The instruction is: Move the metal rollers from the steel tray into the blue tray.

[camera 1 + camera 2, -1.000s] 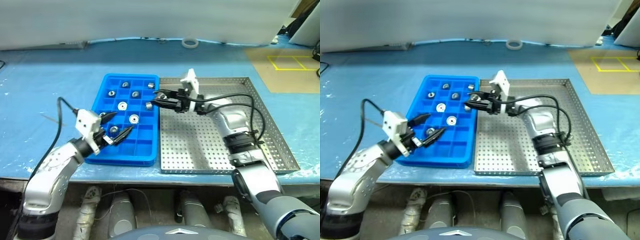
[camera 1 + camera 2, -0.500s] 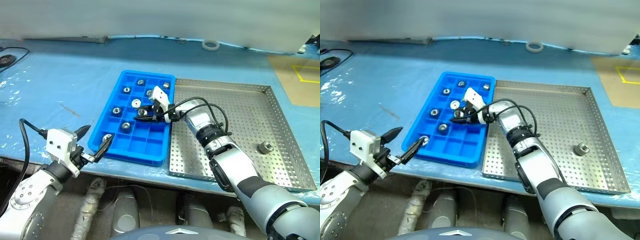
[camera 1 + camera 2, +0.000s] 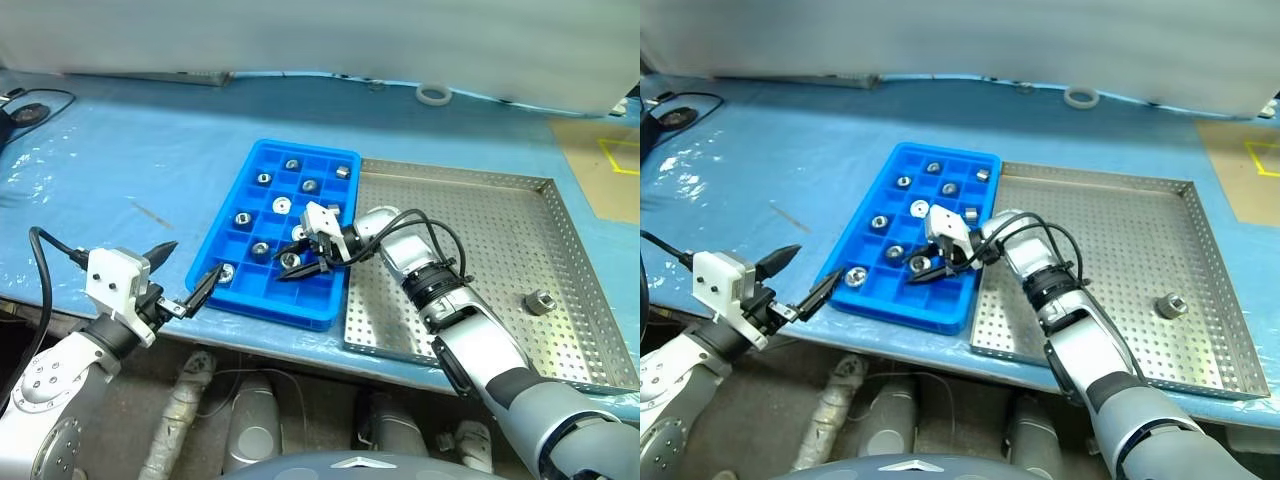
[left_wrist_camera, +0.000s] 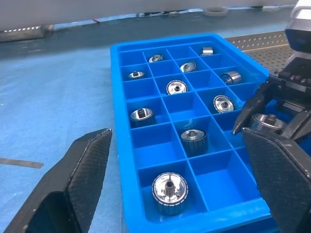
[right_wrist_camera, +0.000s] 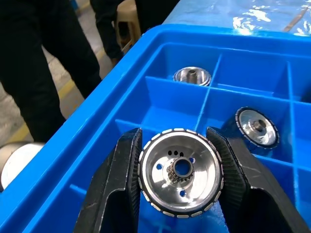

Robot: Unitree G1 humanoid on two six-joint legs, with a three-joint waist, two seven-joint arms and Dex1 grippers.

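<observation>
Two pincers: R pincer [image 5: 179,194] clamps roller [image 5: 180,172] over blue tray [image 3: 222,240], L pincer [image 3: 188,274] wide open, empty.

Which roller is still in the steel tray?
The lone roller near the steel tray's right rim. Every other one is in the blue tray or in the right gripper.

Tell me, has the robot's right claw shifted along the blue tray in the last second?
Yes. The right gripper, shut on a roller, went from the blue tray's far end toward its near end.

Workshop bench: perforated steel tray [image 3: 480,250], blue tray [image 3: 262,305] of metal rollers [image 4: 169,192].
</observation>
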